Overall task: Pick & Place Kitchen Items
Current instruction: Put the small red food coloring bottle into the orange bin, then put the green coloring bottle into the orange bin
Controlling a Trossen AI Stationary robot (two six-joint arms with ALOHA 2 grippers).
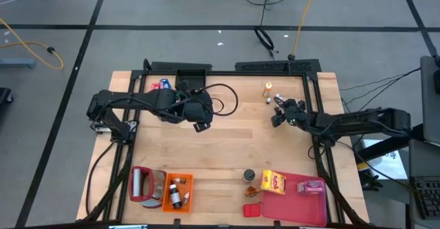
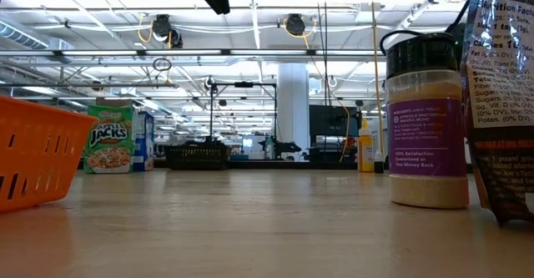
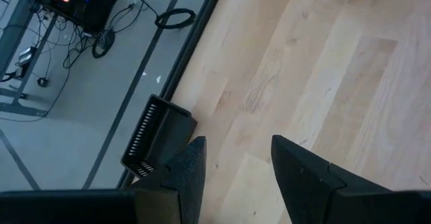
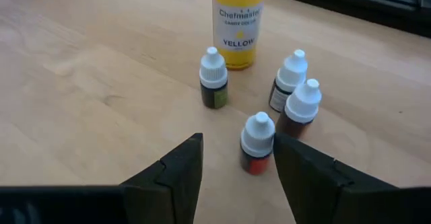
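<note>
Both end effectors, left (image 3: 232, 160) and right (image 4: 236, 158), hover parted.

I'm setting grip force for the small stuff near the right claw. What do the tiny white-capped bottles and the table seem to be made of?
The tiny white-capped bottles look like plastic: smooth matte white dropper caps over dark bodies with paper-like labels, though glass bodies can't be ruled out. The table looks like pale wood with a satin finish, showing grain lines and plank seams.

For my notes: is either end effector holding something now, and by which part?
Nothing is held. The right end effector is open beside a small white-capped bottle, not yet gripping it; the left end effector is open over bare table.
</note>
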